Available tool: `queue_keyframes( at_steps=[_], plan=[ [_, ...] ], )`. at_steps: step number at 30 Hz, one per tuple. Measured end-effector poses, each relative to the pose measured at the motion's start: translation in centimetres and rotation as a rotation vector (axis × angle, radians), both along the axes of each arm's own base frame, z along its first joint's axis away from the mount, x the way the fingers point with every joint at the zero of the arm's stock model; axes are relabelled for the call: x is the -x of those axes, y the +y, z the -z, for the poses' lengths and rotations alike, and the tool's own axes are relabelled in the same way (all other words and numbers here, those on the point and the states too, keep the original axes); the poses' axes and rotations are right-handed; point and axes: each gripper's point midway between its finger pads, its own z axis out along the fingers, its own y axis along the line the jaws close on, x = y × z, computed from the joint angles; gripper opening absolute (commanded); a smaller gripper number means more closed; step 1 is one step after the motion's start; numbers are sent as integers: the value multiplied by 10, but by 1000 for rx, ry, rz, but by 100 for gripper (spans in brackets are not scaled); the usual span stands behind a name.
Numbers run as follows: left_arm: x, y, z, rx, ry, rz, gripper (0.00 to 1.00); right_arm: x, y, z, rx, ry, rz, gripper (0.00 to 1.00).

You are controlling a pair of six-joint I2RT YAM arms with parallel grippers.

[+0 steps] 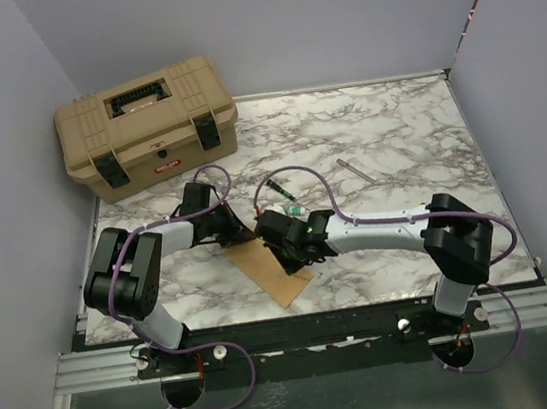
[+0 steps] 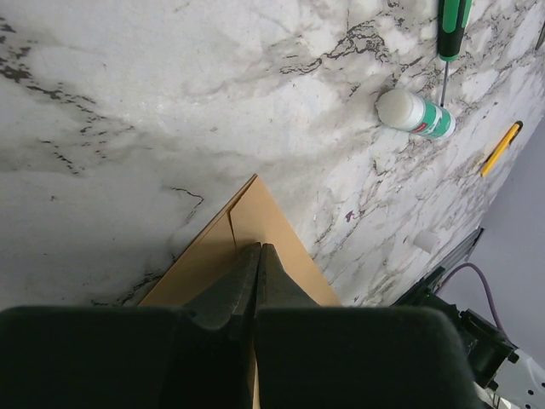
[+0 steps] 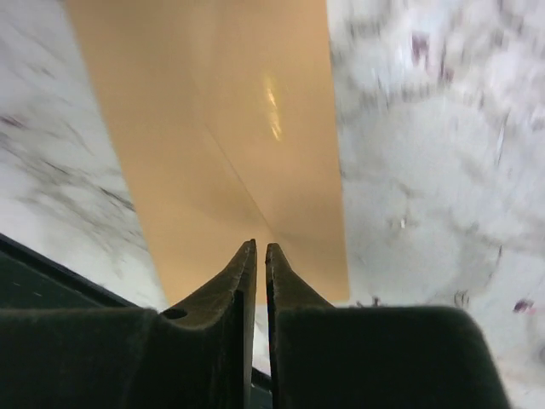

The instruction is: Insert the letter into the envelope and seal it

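Observation:
The kraft-brown envelope (image 1: 270, 271) lies flat on the marble table near its front edge, between the two arms. My left gripper (image 1: 236, 236) is shut and its tips rest on the envelope's far-left corner; in the left wrist view the closed gripper (image 2: 258, 248) lies over the brown paper (image 2: 274, 223) beside a seam. My right gripper (image 1: 299, 259) is shut, with a hairline gap, over the envelope's right side; in the right wrist view the gripper (image 3: 260, 246) points along a diagonal crease in the envelope (image 3: 213, 128). The pale peach letter is not in view.
A tan toolbox (image 1: 146, 120) stands at the back left. A green-handled screwdriver (image 1: 279, 186) (image 2: 453, 21), a small white bottle with a green label (image 1: 292, 209) (image 2: 415, 113) and a metal pen-like rod (image 1: 352, 168) lie behind the envelope. A yellow tool (image 2: 500, 147) lies nearby.

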Motion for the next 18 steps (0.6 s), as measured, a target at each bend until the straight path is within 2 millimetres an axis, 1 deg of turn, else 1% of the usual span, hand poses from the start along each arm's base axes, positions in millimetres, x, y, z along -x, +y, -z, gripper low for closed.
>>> queue_keyframes(
  at_steps=[2,4,5,8,9,13,16,18],
  plan=[
    [0,0,0,0,0,2,0,-15,19,-16,-35,-32,-9,22],
    [0,0,0,2,1,4,0,-33,37,-27,-62,-68,-12,24],
    [0,-1,0,3,1,5,0,-42,46,-30,-71,-83,-10,24],
    [0,-1,0,3,0,8,0,-61,58,-25,-69,-104,-3,19],
    [0,-1,0,3,0,8,0,-65,57,-17,-51,-98,1,16],
    [0,-1,0,4,3,9,0,-76,52,4,-4,-93,3,15],
    [0,-1,0,4,4,9,0,-82,52,8,-2,-101,-4,16],
    [0,-1,0,4,4,9,0,-84,56,8,-14,-108,-15,18]
  ],
)
